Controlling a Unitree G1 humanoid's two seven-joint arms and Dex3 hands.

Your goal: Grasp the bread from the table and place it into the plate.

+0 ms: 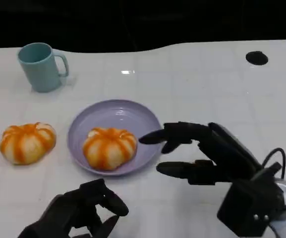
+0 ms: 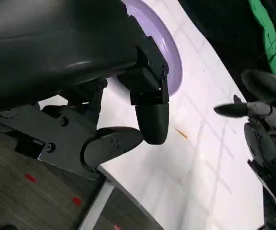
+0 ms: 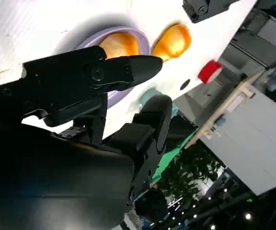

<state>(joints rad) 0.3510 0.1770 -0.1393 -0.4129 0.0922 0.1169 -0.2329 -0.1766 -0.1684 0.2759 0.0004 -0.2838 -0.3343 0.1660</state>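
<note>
One bread (image 1: 109, 147) sitting in plate (image 1: 143, 116); second (image 1: 27, 143) lying on table left of it. Right hand (image 1: 192, 151) hovering spread, empty; left hand (image 1: 83, 208) curled, empty. You are likely handling soft, light bread: cup sides gently.

place: lab or exhibition hall | cues: white test table (image 1: 207, 84), partition walls (image 3: 252, 139)

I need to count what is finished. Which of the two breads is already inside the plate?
The bread nearer the right hand lies in the purple plate. The other bread sits on the bare table, beside the plate's far side, below the mug.
</note>
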